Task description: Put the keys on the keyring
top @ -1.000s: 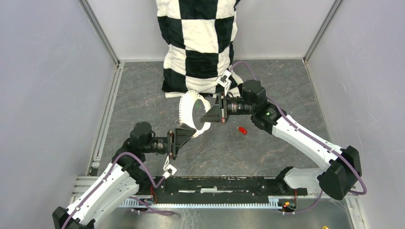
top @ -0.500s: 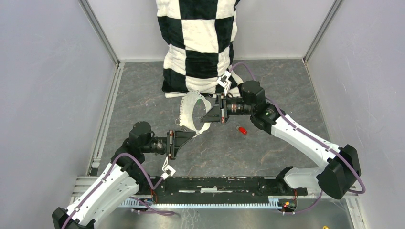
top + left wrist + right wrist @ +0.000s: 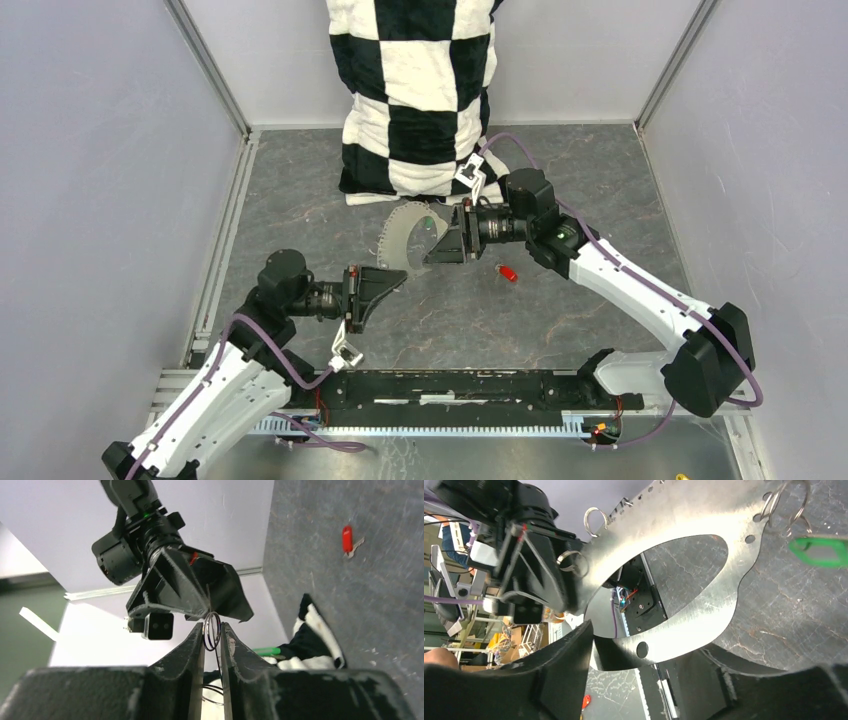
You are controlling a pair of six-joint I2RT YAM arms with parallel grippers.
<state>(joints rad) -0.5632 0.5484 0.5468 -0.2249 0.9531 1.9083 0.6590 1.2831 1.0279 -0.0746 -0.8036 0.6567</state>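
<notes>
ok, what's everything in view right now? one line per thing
keyring: one, silvery flat oval loop with small split rings on its rim, between the two arms
green key: one, green head, at the small rings on the keyring's rim, looks threaded
red key: one, red head, loose on the table beside the right arm
cloth: one, black and white checks, far side, centre
table: one, mottled grey
left fingers: two, black, pinched on a small ring of the keyring
right fingers: two, black, apart, either side of the keyring's edge
</notes>
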